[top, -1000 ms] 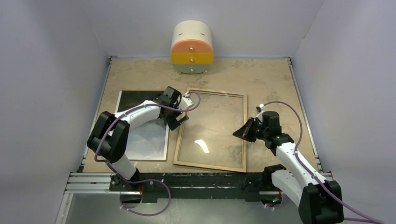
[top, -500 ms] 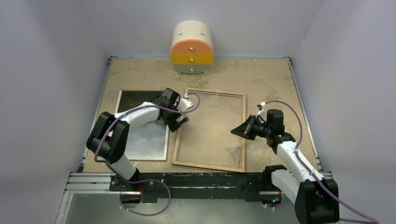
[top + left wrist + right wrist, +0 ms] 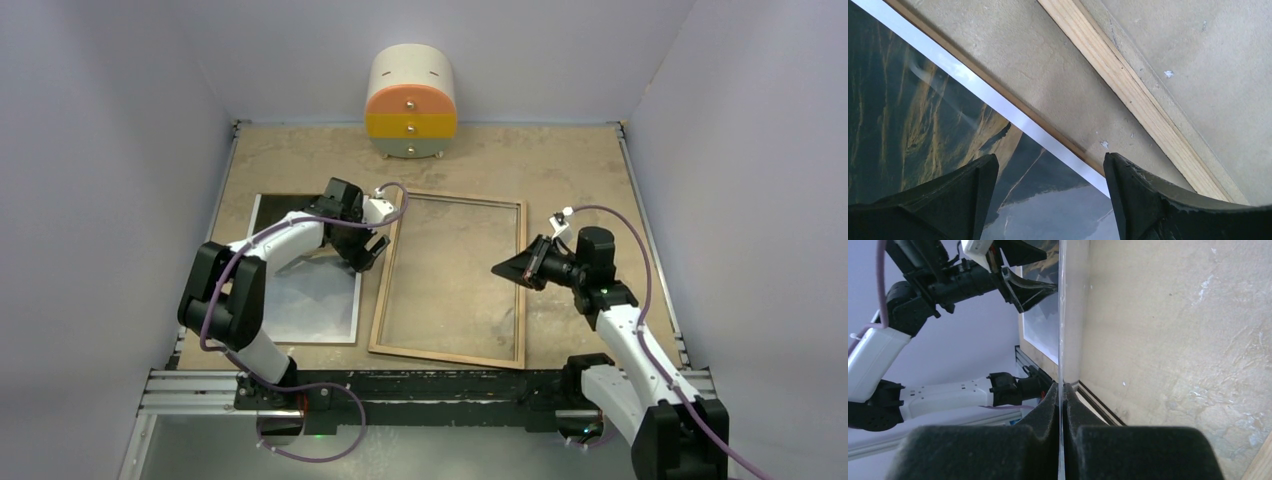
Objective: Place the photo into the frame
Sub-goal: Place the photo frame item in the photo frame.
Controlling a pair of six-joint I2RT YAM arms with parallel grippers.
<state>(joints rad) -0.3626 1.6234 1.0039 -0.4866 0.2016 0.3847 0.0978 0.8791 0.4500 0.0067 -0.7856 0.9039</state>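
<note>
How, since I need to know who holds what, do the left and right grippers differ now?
The left gripper is open, holding nothing; the right gripper is shut on the edge of a thin clear pane. The left gripper hovers above the photo by its white border; the right gripper holds the pane above the frame, away from the photo. Both have black fingers.

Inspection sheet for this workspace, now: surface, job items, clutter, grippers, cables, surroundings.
Surface: mottled tan tabletop, scuffed.
Job's things: glossy grey-green mountain photo flat at left; thin rectangular frame beside it, wood-coloured back up; photo not yet inside.
Clutter: round cream drawer unit, orange, yellow and green drawers, far edge.
Grippers: left gripper open over photo's right edge; right gripper shut on clear pane's edge.
Cables: purple cables loop along both arms.
Surroundings: plain pale walls; metal rail at near edge.
</note>
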